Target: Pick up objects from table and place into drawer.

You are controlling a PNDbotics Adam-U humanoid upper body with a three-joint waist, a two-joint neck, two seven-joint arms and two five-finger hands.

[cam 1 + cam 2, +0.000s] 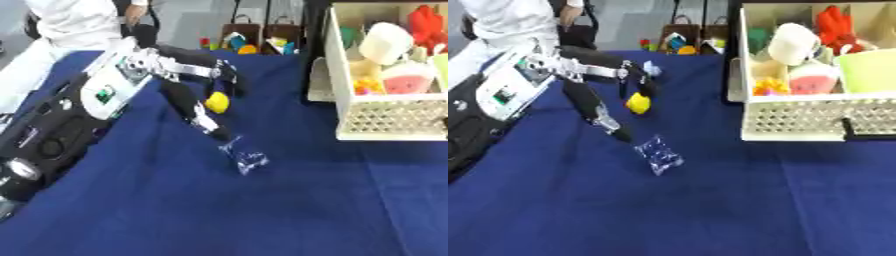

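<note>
**Left hand over a yellow thing, clear packet lying below the fingertips**

So the robot's left hand (188,85) comes in from the left side, reaching out across the blue tabletop (262,210). The fingers are spread and mostly straight, one long finger (199,115) angled down toward the cloth and another arching over the top. Below them sits a small yellow object (217,102), on the table and well clear of the fingers. The hand doesn't have hold of it; nothing looks curled round it.

Down past the tip of the lower finger lies a small clear crinkly packet (659,154) flat on the tabletop, well below the fingertip, with no contact.

Off to the right is the white drawer (798,120), a perforated-front bin already holding a bunch of stuff: a white cylinder-ish thing (792,44), something red (836,26), a watermelon-slice toy (812,82), and a light green piece (868,70). It's well apart from the hand.

The right hand doesn't show in either view.
</note>
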